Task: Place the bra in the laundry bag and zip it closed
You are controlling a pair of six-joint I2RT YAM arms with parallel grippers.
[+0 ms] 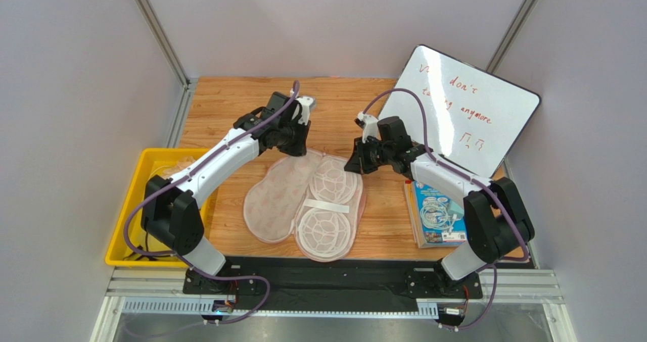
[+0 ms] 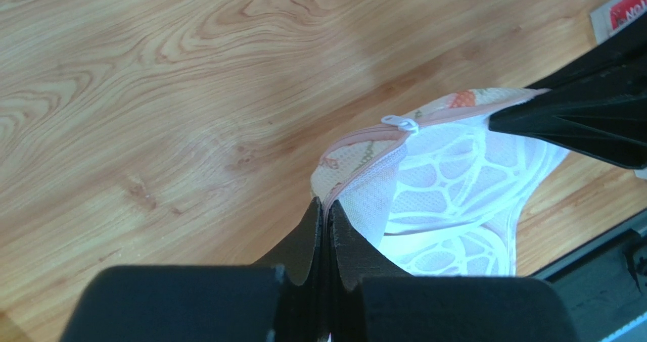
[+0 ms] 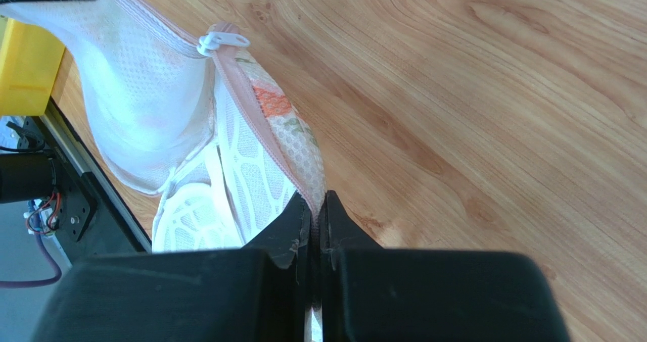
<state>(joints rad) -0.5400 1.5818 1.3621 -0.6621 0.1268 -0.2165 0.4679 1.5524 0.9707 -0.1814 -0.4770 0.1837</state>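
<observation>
Bin of yellow plastic, rectangular, sits at the left edge of the light wooden table, well apart from both grippers.

Just right of the bin, the peanut-shaped beige fabric laundry bag with leaf print, pink trim and white mesh lining lies opened out at the table's centre. Its printed half is on the left and its mesh-domed half on the right.

The left gripper is at the bag's far-left rim. In the left wrist view this gripper is clenched on the pink zipper edge, with fabric pinched between the closed fingers. The small white zipper pull rests on the rim just beyond the grasp, between the two grippers.

The right gripper is at the bag's far-right rim. In the right wrist view it is likewise clenched on the zipper edge, the rim running from its fingertips up to the pull. The bag's far end hangs raised between the two grasps, with the mesh sagging below.

A tilted white whiteboard with red writing stands at the far right. A blue flat package lies near the right arm's base.
</observation>
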